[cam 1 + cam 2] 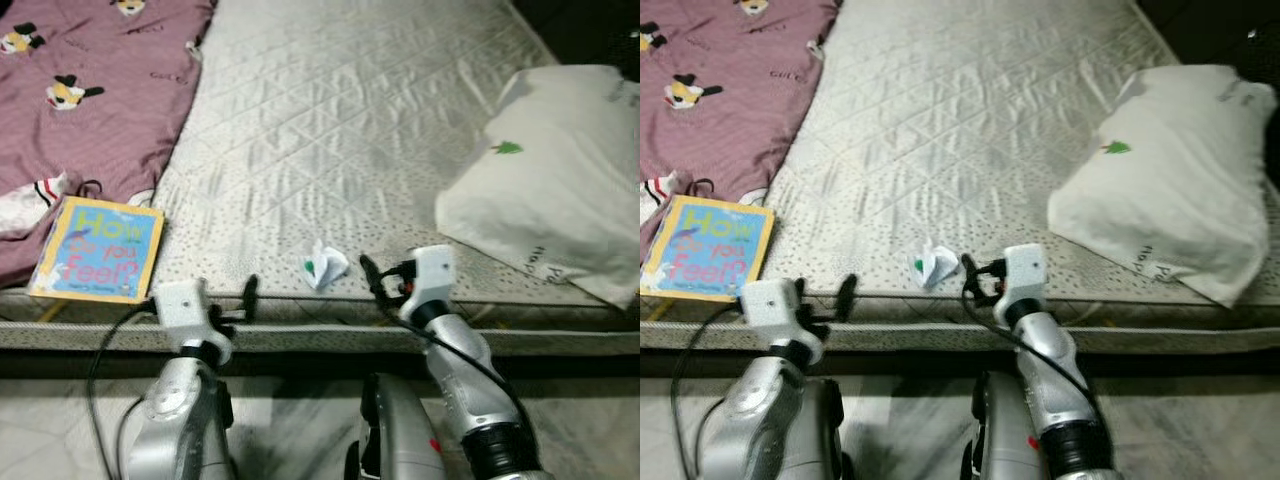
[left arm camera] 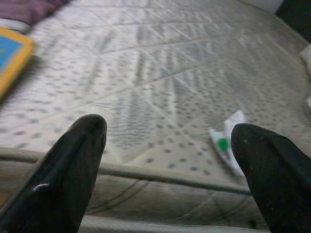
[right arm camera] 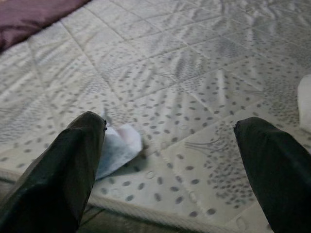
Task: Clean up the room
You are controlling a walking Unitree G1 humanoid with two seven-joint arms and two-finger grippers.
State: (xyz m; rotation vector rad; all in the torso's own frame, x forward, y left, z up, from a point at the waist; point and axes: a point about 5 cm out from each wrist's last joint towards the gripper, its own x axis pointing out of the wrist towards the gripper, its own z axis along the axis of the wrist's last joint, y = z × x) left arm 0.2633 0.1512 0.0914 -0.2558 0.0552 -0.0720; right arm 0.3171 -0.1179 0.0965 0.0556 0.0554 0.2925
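Silver arms (image 1: 462,372) with white wrist blocks, black cables, black jaws, perhaps a red mark.

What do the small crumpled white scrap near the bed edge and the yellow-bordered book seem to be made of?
The small crumpled white scrap looks like thin paper or a wrapper: sharp creases, matte white, a green printed spot. The yellow-bordered book looks like stiff card with a smooth printed cover: it lies flat, with square edges. Neither can be told for certain.
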